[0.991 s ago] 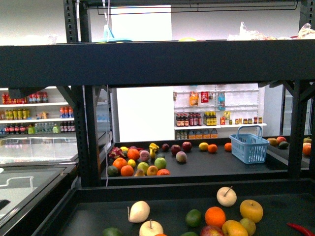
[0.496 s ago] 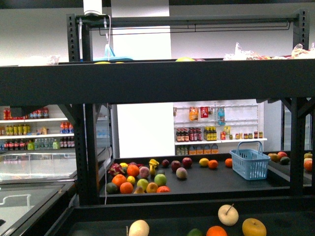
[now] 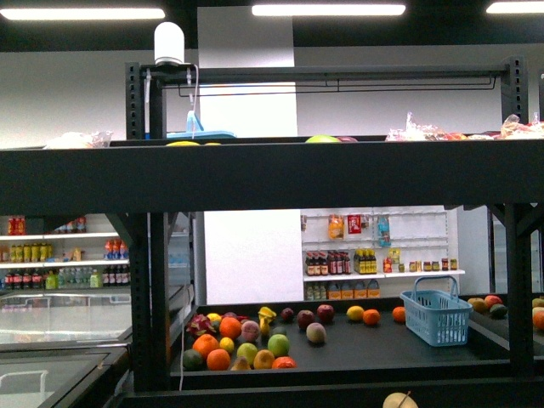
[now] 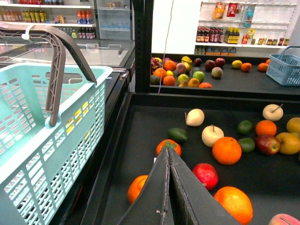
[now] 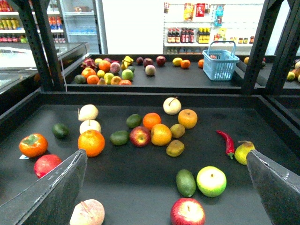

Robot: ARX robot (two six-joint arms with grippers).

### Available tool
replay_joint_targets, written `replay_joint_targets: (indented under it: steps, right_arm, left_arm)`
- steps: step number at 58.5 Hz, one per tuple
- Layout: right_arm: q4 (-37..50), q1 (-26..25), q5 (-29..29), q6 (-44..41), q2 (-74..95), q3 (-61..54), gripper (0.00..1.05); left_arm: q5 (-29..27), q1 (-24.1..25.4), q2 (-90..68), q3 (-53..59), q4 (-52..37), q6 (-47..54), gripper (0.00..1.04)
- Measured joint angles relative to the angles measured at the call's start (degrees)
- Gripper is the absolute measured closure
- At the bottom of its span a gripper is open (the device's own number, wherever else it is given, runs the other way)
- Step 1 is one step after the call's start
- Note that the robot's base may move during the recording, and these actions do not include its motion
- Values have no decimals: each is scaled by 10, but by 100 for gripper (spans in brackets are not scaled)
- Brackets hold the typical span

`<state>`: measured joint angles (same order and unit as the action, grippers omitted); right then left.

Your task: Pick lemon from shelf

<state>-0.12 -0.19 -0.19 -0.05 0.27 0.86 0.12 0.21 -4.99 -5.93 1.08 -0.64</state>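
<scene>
The shelf (image 3: 272, 174) is a black rack with thick posts and lipped tiers. Over the lip of its upper tier peeks a bright-yellow sliver (image 3: 183, 143), possibly the lemon; most of it is hidden. A yellow-green fruit top (image 3: 323, 138) shows further right. No lemon is plain among the lower-tier fruit in the wrist views. My left gripper (image 4: 168, 154) is shut and empty, above that tier near a persimmon (image 4: 168, 146). My right gripper (image 5: 165, 154) hangs open over the same tier, with nothing between its fingers (image 5: 56, 187). Neither gripper shows in the front view.
A teal basket (image 4: 42, 140) hangs beside the rack, next to my left gripper. Oranges, apples, avocados and a red chilli (image 5: 226, 140) lie on the lower tier. A far rack holds a fruit pile (image 3: 242, 340) and a blue basket (image 3: 435, 316). Bags (image 3: 425, 132) sit on the upper tier.
The front view has risen. The lower tier's fruit has dropped almost out of the picture, and the ceiling lights have come into view.
</scene>
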Motion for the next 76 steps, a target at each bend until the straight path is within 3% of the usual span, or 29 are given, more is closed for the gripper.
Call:
replay_joint_targets:
  steps: [39, 68, 70, 76]
  right_arm:
    - [0, 0, 0, 0, 0, 0, 2]
    - [0, 0, 0, 0, 0, 0, 2]
    - [0, 0, 0, 0, 0, 0, 2]
    - [0, 0, 0, 0, 0, 0, 2]
  left_arm:
    - [0, 0, 47, 52, -8, 0, 101]
    - [-1, 0, 47, 52, -8, 0, 10]
    - [-1, 0, 47, 52, -8, 1, 6]
    - [-1, 0, 47, 52, -8, 1, 8]
